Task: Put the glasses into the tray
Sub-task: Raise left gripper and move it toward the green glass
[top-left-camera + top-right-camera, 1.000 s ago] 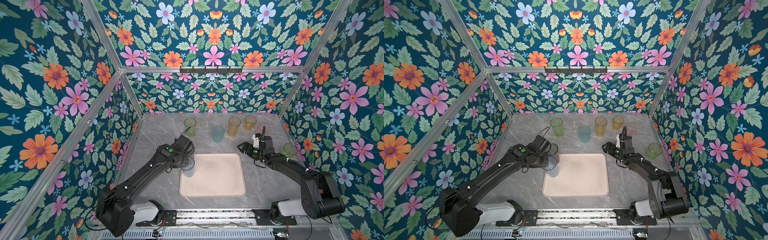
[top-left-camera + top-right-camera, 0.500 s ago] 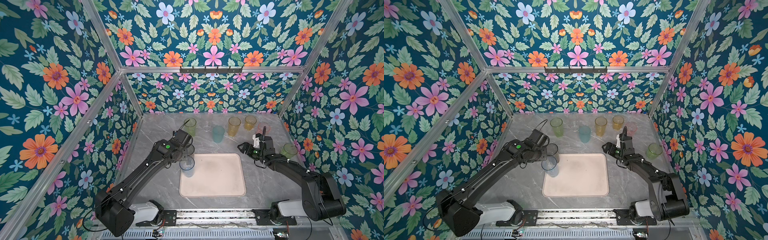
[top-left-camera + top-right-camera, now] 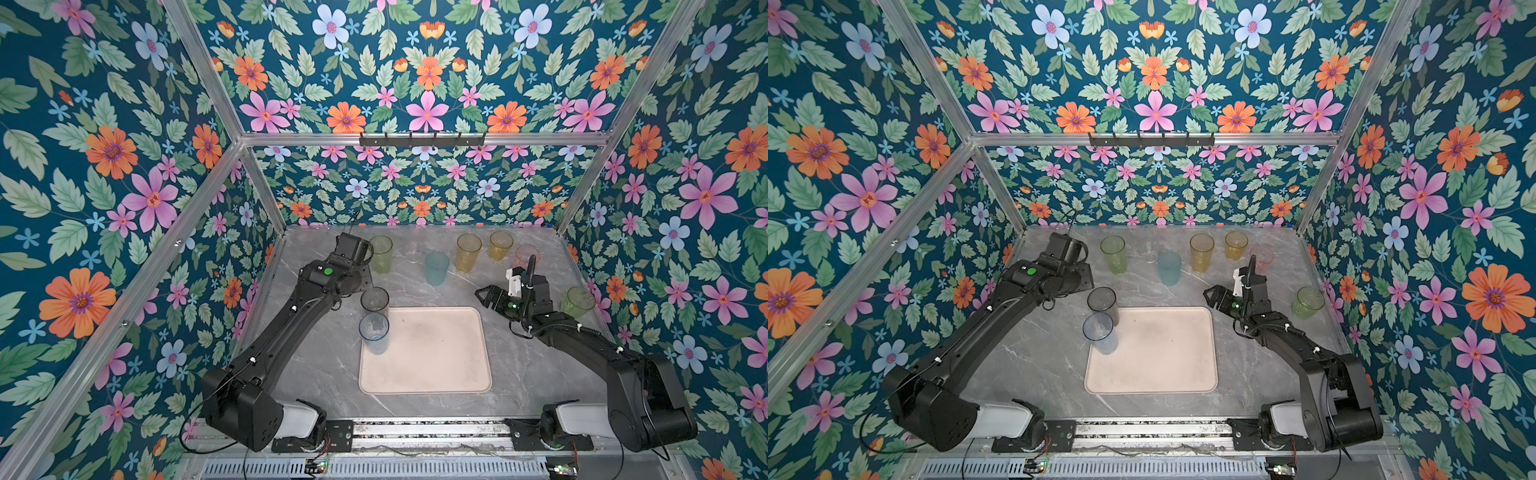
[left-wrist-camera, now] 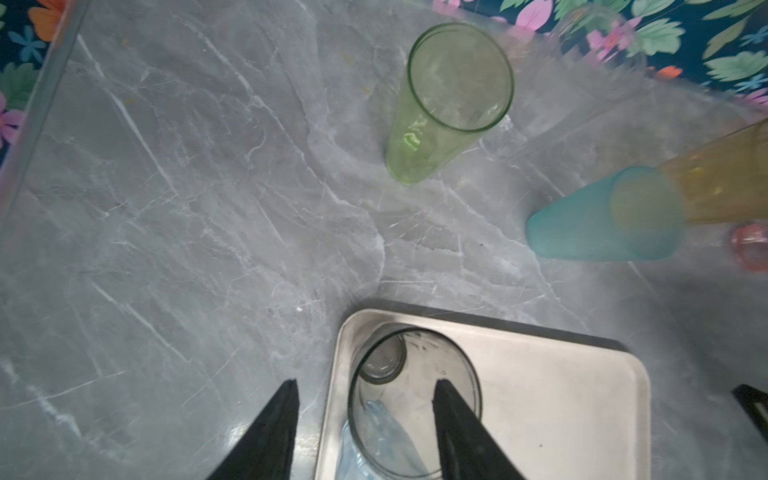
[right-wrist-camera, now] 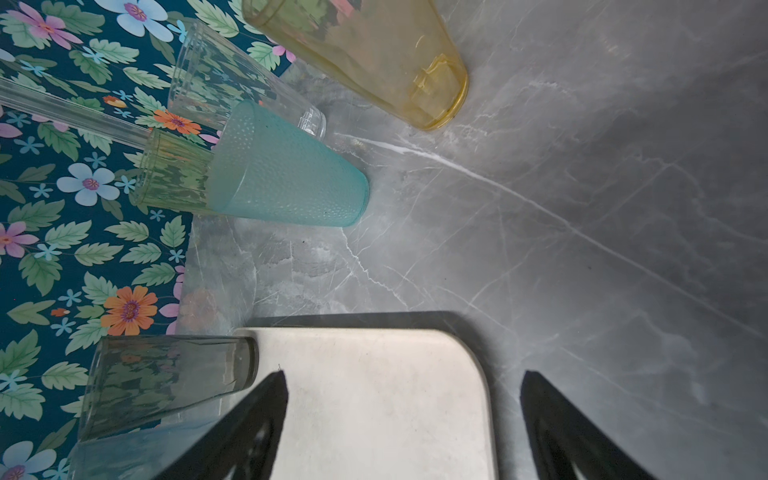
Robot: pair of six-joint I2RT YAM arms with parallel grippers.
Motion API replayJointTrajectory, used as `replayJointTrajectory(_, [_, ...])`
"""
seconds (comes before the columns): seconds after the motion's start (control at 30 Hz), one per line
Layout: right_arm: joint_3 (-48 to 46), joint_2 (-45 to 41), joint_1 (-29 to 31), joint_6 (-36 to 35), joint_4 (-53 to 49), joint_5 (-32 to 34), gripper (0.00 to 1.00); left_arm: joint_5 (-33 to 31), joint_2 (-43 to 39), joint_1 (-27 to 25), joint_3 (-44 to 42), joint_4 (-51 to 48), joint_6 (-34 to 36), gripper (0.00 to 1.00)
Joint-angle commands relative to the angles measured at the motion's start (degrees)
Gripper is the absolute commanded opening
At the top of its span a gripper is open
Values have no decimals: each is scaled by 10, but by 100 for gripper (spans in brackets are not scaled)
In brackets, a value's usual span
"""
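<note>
The pale pink tray (image 3: 432, 365) lies mid-table. A smoky grey glass (image 3: 375, 299) stands in its far left corner, with a pale blue glass (image 3: 374, 332) just in front of it. My left gripper (image 4: 366, 382) is open above the grey glass (image 4: 415, 399) and holds nothing. One fingertip is over the table and the other over the glass's mouth. My right gripper (image 3: 482, 295) hovers open and empty by the tray's far right corner (image 5: 457, 357). Along the back stand green (image 3: 380, 254), clear (image 3: 413, 251), teal (image 3: 436, 268), amber (image 3: 467, 252), short amber (image 3: 500, 245) and pink (image 3: 527, 257) glasses.
A short green glass (image 3: 577, 302) stands near the right wall, behind my right arm. Flowered walls with metal posts close in the grey marble table (image 3: 316, 374) on three sides. A metal rail runs along the front edge.
My left gripper has opened, let go of the grey glass and drawn up and back from it. The glass stays upright in the tray. My right arm has shifted only slightly.
</note>
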Motion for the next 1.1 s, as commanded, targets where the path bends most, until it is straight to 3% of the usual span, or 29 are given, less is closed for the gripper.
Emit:
replayJointTrajectory(0.0, [-2, -5, 1, -1, 22, -7, 89, 52, 14, 30, 4, 56, 1, 56])
replayJointTrajectory(0.3, [-14, -26, 1, -1, 30, 2, 89, 86, 103, 102, 41, 114, 7, 59])
replayJointTrajectory(0.73, [-12, -18, 1, 1, 29, -2, 88, 85, 244, 105, 192, 103, 27, 63])
replayJointTrajectory(1.07, [-4, 8, 1, 6, 33, -10, 88, 63, 313, 105, 255, 76, 49, 63])
